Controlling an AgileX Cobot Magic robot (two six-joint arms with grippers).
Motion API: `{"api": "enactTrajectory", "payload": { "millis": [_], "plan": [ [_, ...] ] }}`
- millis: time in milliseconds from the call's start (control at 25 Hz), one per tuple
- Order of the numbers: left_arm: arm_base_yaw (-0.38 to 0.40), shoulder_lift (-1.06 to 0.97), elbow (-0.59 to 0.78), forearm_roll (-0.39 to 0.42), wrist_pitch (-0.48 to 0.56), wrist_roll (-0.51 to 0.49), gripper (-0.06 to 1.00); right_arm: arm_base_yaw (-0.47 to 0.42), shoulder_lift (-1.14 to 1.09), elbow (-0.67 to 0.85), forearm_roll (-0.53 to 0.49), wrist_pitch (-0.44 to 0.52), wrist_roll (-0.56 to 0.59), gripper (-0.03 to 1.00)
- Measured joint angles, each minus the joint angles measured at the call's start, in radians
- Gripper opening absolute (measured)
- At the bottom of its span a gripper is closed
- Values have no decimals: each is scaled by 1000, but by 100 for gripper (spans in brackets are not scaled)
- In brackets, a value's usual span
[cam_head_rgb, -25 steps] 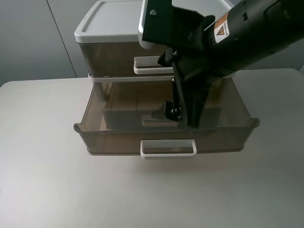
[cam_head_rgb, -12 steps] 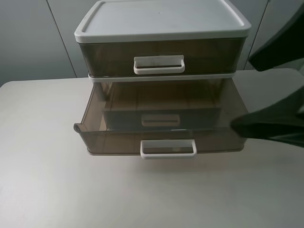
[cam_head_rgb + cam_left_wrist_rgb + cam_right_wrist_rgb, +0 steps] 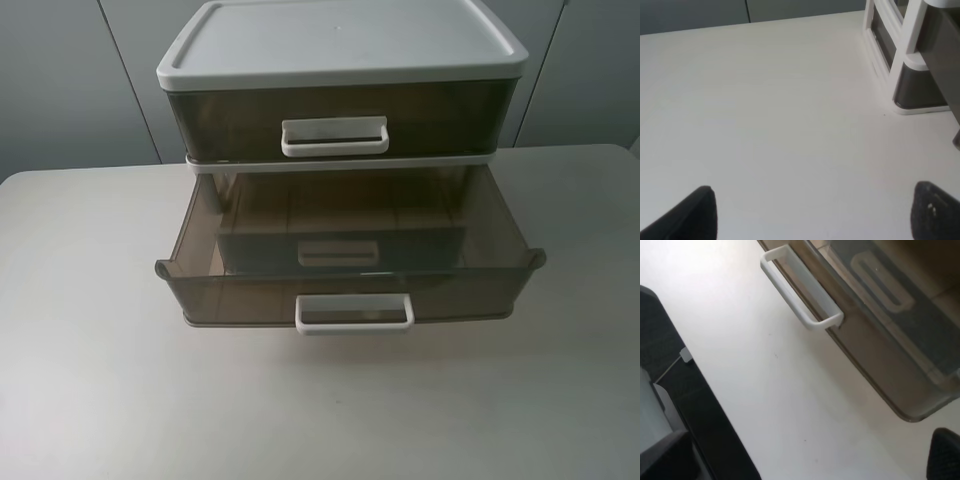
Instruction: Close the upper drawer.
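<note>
The upper drawer is smoky-brown with a white loop handle. It sits under the white lid, and its front is in line with the unit's frame. Neither arm shows in the exterior high view. My left gripper is open and empty over bare table, and the unit's lower corner is off to one side. My right gripper is open and empty above the table, off to the right of the unit.
The lower drawer is pulled far out toward the front, and its white handle overhangs the white table. It looks empty. Grey cabinet panels stand behind the unit.
The right arm, which reached across the unit a second ago, has pulled back to the right and out of the exterior view. Neither drawer has moved.
</note>
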State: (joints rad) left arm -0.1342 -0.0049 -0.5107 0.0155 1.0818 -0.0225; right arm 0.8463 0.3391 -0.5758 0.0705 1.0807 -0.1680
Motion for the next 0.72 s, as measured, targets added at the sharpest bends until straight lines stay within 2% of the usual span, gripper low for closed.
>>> {"api": "enactTrajectory", "payload": {
  "millis": [160, 560, 720],
  "plan": [
    [0, 0, 0, 0, 0, 0, 74, 0, -106, 61, 2, 9, 11, 70],
    [0, 0, 0, 0, 0, 0, 74, 0, -237, 63, -35, 11, 82, 70],
    [0, 0, 0, 0, 0, 0, 74, -54, -240, 63, -59, 11, 115, 70]
  ]
}}
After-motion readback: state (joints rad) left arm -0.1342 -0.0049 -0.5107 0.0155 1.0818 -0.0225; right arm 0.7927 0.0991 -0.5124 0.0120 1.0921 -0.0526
